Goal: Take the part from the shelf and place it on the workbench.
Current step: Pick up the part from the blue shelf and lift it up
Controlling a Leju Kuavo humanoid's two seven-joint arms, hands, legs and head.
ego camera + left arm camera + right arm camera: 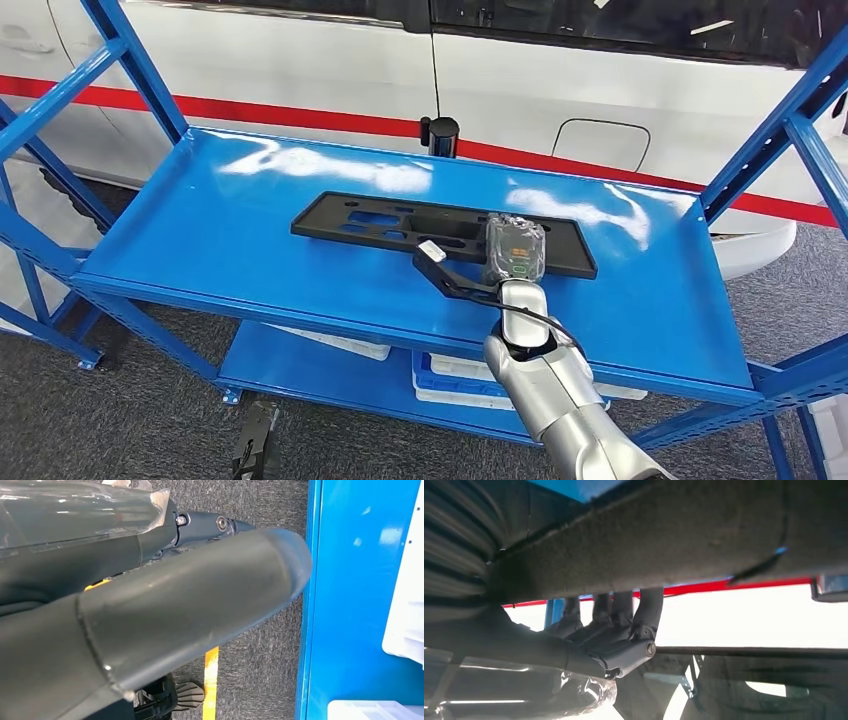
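A: Where do we have the part (pixel 440 231) right now?

B: It lies flat on the top deck of the blue shelf (pixel 200 230), a long black plate with cut-outs. Our right hand (pixel 512 252) sits on the near-right stretch of it, wrapped in clear plastic, so the bulk of the plate runs away from the hand toward our left.

A: Do we hold it?

B: In the right wrist view our dark fingers (pixel 644 612) hook up over a long dark edge, and the thick thumb (pixel 634 540) crosses the frame just beside that edge. So we read the hand as curled around the part's rim, though we cannot tell how firm the hold is. In the head view the wrist camera sticks out toward our left from the wrist, over the plate's near edge.

A: And our left hand (pixel 150 615)?

B: It hangs low beside the shelf. In its wrist view the thumb and dark fingers are near together with nothing between them, but we cannot tell whether they are spread or pressed together.

A: What lies beyond the right hand?

B: A white car (pixel 560 70) with a red stripe stands behind the shelf, past the far edge of the part. White bins (pixel 450 375) sit on the lower deck, below and just to our left of the right arm.
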